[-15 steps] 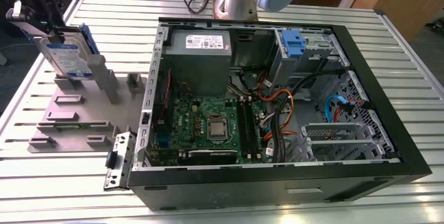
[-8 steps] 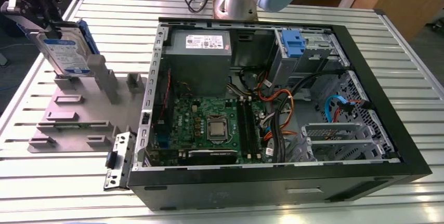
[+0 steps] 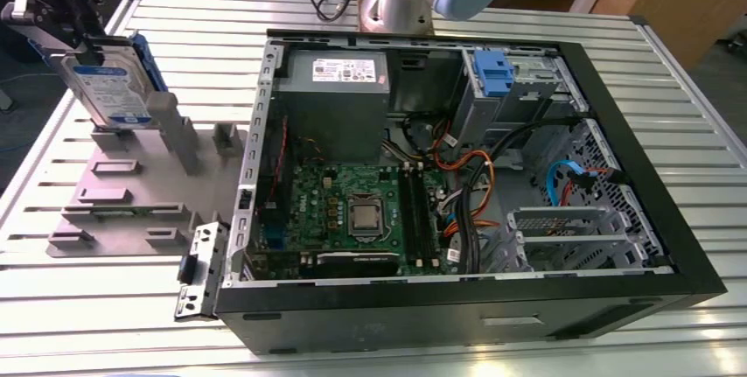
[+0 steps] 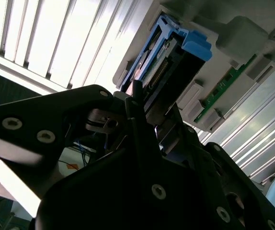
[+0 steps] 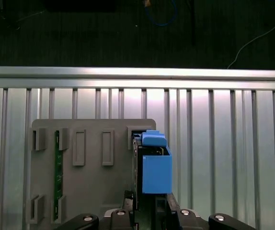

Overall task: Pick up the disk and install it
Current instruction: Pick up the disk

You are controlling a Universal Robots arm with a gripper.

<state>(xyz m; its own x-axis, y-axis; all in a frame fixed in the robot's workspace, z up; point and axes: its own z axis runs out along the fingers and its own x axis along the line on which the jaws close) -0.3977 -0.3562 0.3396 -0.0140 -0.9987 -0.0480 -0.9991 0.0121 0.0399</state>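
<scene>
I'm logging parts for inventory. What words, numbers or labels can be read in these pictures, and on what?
None can be read.
Blue-and-white label on the disk: print too small to read.
White sticker on the power supply: print too small to read.
Motherboard: markings too small to read.

Disk: silver, blue-and-white label, blue carrier frame. Computer case: black shell; inside it, green motherboard, grey power supply. Beside the case, matt grey fixture plate on silver ribbed worktop.
</scene>
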